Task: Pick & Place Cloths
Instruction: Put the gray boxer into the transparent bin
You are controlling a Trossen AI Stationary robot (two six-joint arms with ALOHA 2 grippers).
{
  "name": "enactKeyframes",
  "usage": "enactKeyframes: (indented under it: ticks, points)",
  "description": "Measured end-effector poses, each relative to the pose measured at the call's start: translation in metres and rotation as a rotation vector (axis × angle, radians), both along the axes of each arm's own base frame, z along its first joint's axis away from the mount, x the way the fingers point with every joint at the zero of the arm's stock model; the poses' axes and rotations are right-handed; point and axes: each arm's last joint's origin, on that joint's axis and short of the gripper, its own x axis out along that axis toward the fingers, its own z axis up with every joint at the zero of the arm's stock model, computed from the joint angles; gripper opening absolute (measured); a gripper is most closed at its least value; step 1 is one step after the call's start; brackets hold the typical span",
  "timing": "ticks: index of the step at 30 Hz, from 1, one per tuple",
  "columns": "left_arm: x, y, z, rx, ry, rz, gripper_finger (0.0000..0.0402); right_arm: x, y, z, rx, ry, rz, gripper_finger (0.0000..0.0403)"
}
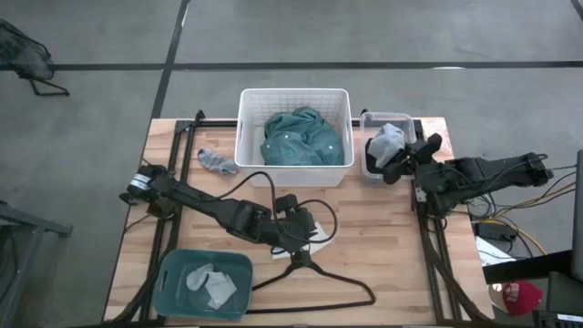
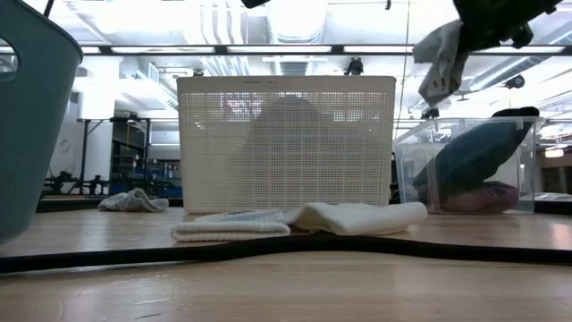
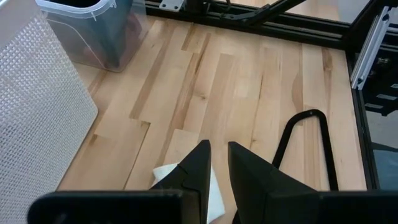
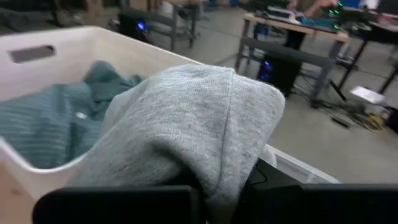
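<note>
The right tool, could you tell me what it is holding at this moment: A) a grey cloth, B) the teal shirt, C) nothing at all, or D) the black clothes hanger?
A: the right tool is shut on a grey cloth, lifted above the clear bin, while the teal shirt lies in the white basket and the hanger rests on the table.

**Where things sit on the worktop**

A basket (image 1: 294, 126) stands at the far middle of the worktop (image 1: 383, 237), with a shirt (image 1: 301, 138) in it. A clear bin (image 1: 372, 164) sits just to its right; the right pincer (image 1: 397, 155) holds a cloth (image 1: 387, 140) above that bin. A small cloth (image 1: 217, 161) lies left of the basket. A tub (image 1: 173, 273) at the near left corner holds cloth pieces (image 1: 209, 284). A hanger (image 1: 319, 278) lies right of the tub, near the left pincer (image 1: 305, 232) and a folded cloth (image 2: 304, 220).
</note>
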Motion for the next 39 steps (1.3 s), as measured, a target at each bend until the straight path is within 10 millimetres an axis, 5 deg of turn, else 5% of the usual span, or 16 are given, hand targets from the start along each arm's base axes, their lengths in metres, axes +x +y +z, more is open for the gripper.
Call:
enactKeyframes:
  ticks: [11, 29, 39]
  points:
    - [-0.001, 0.0, -0.001, 0.003, 0.017, 0.002, 0.0062, 0.015, -0.019, -0.022, 0.034, 0.141, -0.132, 0.0054]
    - [-0.006, 0.003, -0.039, -0.009, 0.102, 0.059, 0.0062, 0.024, -0.029, -0.03, 0.074, 0.149, -0.213, 0.0304]
    - [-0.005, 0.003, -0.045, -0.018, 0.085, 0.065, 0.0062, 0.004, -0.041, -0.028, 0.366, 0.125, -0.262, 0.0296]
